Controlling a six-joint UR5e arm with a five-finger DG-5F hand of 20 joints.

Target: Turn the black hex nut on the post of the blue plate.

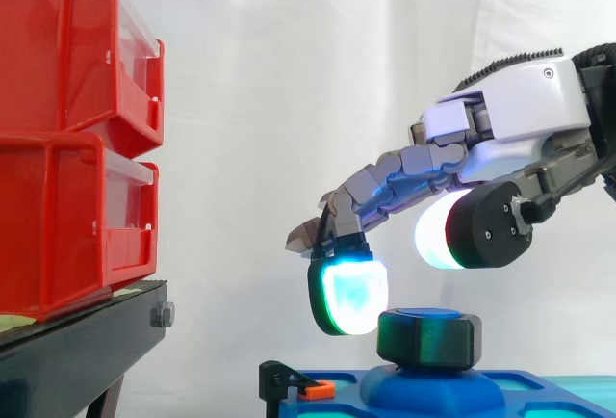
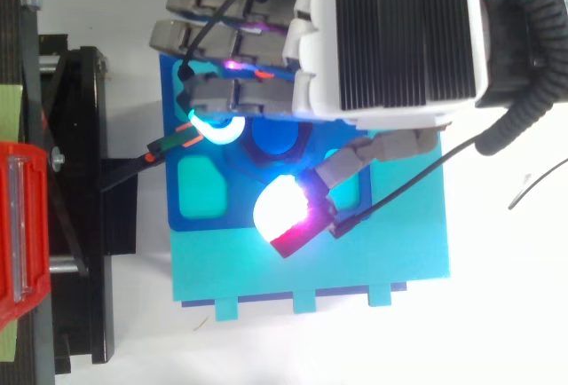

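Note:
The black hex nut (image 1: 428, 338) sits on the blue post (image 2: 273, 137) rising from the blue plate (image 1: 433, 391) at the bottom of the side view. My hand (image 1: 529, 110) reaches in from the right, above the nut. Its fingers slope down to the left, and one cyan-green fingertip (image 1: 347, 298) hangs just left of the nut at the nut's height. The white-glowing thumb pad (image 1: 441, 230) hovers above the nut with a gap. In the top view the hand (image 2: 390, 39) covers the plate's far side, with fingertip and thumb on opposite sides of the post. Nothing is gripped.
Two stacked red bins (image 1: 67, 139) stand on a black stand (image 1: 77, 351) at the left. A small black clamp with an orange piece (image 1: 294, 382) sits on the plate's left edge. The blue plate rests on a teal board (image 2: 311, 265).

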